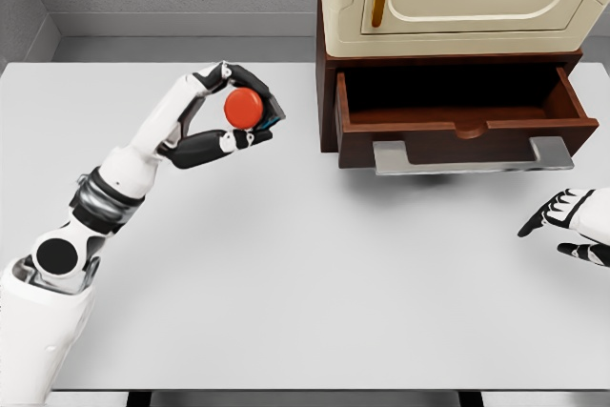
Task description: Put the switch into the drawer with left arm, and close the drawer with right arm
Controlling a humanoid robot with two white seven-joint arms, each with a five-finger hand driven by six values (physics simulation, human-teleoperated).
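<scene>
left hand raised above white table, fingers pinched round switch with red button, left of cabinet. brown drawer pulled open, grey handle in front. right hand low at right edge, fingers loose, holding nothing.

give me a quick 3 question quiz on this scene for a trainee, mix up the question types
1. True or false: the drawer is shut.
2. Multiple choice: the left robot hand holds A) a blue cup, B) a switch with a red button, C) nothing.
3. Short answer: where is the right robot hand, and what does it hold?

Key
1. False. The drawer is pulled open, and no contents show inside.
2. B. The fingers are closed around it, left of the drawer.
3. At the right edge of the view over the table, below the drawer's handle, fingers relaxed, holding nothing.
</scene>
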